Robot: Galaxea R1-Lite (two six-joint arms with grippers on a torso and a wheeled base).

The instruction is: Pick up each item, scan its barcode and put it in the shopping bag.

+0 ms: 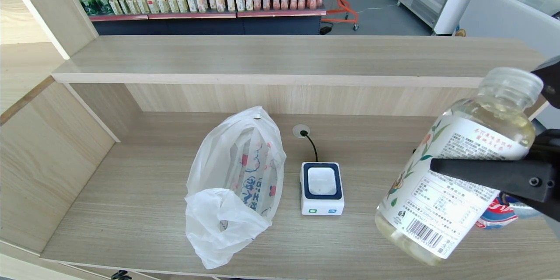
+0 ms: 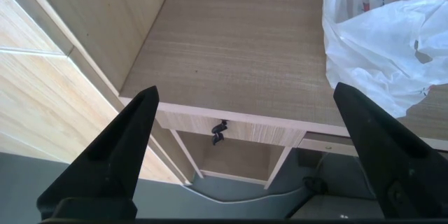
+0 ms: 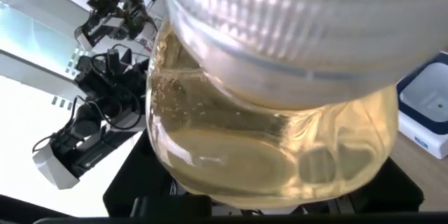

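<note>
Right jaws clamp a clear, ribbed-capped bottle (image 1: 437,205).

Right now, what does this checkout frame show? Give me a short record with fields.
right tool: shut on the bottle, held tilted above the counter, right of the scanner
barcode: showing in the head view, near the bottle's base
left tool: open, empty, by the counter's front edge
bag: lying open on the counter, left of the scanner
progress: bottle not yet in the bag
</note>
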